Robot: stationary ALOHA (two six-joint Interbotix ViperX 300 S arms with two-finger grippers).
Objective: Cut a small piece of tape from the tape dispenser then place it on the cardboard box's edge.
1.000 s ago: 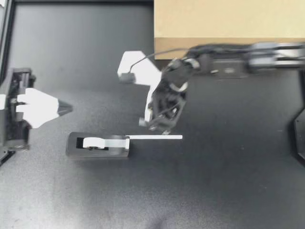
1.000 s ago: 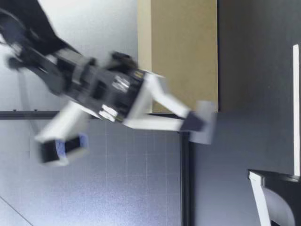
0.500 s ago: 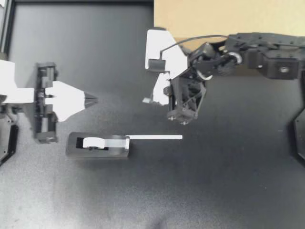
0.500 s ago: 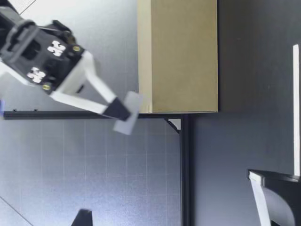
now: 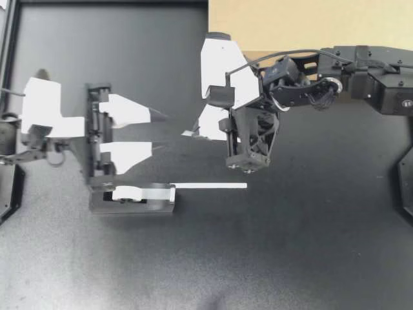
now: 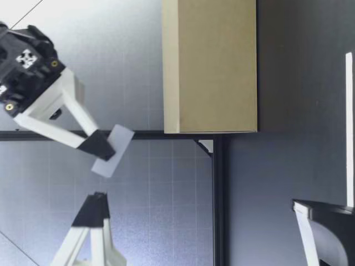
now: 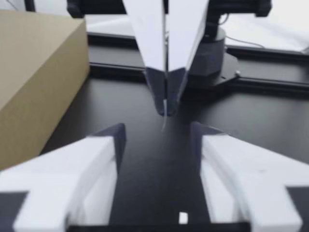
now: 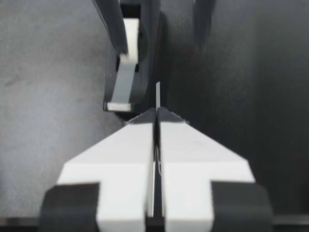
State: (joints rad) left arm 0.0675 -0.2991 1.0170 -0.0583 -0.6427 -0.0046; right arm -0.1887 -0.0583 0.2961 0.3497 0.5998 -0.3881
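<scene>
My right end effector (image 5: 193,132) is pressed together on a small, thin, pale piece of tape (image 6: 113,151), up in the air beside the cardboard box (image 5: 310,26). My left end effector (image 5: 159,131) is spread wide, facing it, near the black tape dispenser (image 5: 132,197).

I can read no text, label, number or sign from here, neither on the cardboard box (image 5: 310,26) nor the tape dispenser (image 5: 132,197).

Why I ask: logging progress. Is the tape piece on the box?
No, the right gripper holds the tape piece in midair, apart from the cardboard box.
</scene>
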